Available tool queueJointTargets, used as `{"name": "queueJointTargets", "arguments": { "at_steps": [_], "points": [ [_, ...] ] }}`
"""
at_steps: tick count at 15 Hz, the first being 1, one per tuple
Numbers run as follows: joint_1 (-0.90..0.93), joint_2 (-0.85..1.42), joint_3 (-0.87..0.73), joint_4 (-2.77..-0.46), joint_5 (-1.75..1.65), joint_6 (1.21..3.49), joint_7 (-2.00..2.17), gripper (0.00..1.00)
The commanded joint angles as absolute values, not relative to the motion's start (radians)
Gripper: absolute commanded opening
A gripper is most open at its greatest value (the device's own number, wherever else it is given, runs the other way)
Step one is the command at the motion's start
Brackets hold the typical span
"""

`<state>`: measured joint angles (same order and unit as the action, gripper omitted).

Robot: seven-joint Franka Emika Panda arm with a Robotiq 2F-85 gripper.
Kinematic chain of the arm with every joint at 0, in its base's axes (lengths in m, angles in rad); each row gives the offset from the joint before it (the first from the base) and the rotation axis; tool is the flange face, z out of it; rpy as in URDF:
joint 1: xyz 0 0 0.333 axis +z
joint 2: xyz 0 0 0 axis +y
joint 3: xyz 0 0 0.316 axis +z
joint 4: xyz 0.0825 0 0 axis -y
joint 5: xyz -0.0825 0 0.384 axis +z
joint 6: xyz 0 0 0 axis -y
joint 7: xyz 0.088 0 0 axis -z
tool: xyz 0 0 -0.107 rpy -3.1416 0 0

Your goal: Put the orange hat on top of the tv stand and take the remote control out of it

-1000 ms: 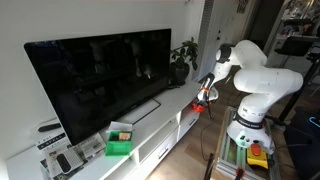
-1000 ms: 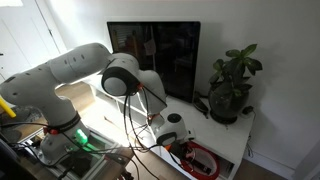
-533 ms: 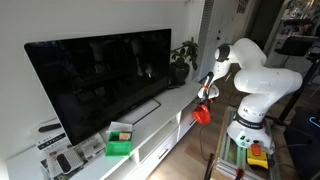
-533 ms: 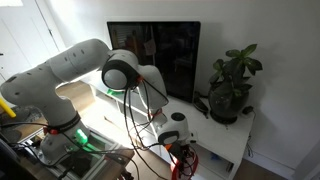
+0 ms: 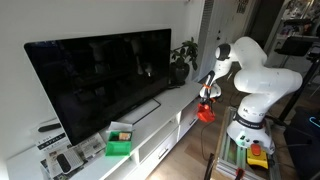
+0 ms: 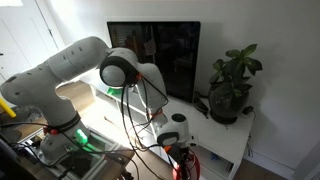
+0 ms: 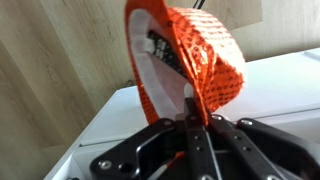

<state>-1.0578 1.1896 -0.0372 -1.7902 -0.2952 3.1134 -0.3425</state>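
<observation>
One black TV (image 5: 100, 80), screen dark, sits on one long, low white counter (image 5: 160, 118) w/ a flat top & open front bays. One white arm (image 5: 258, 82) stands off the counter's end. One potted plant (image 5: 182, 60) is on the counter top at that end, beside the TV. One green box (image 5: 120, 144) sits toward the opposite end, in front of the TV. A few dark flat devices (image 5: 60, 160) lie near it, too small for us to tell apart.

One orange hat (image 5: 204, 113): small & soft, w/ sequined orange-red fabric outside and white lining inside, as the wrist view shows. In both exterior views we see it hanging just off the counter's plant end, lower than the top surface and over the floor (image 7: 50, 60). It's not on top of the counter, and we can't tell if it touches the edge. A dark bit w/ pale marks (image 7: 163, 47) shows inside the hat; we can't tell what it is.

The jaws are pinched almost fully together on the hat's rim fabric. In the wrist view the hat stands up above them, & they grip nothing else.
</observation>
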Motion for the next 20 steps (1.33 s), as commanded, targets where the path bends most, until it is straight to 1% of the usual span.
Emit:
{"name": "queueJointTargets", "arguments": {
  "at_steps": [1, 8, 13, 17, 20],
  "points": [
    [-1.001, 1.114, -0.107, -1.876, -0.263, 3.095, -0.309, 0.01],
    [-0.893, 0.964, -0.235, -2.045, -0.261, 3.102, -0.271, 0.01],
    [-0.771, 0.795, -0.341, -2.219, -0.265, 3.106, -0.257, 0.01],
    [-0.587, 0.658, -0.497, -2.350, -0.263, 3.129, -0.203, 0.01],
    [-0.379, 0.572, -0.681, -2.433, -0.268, 3.136, -0.162, 0.01]
  ]
}}
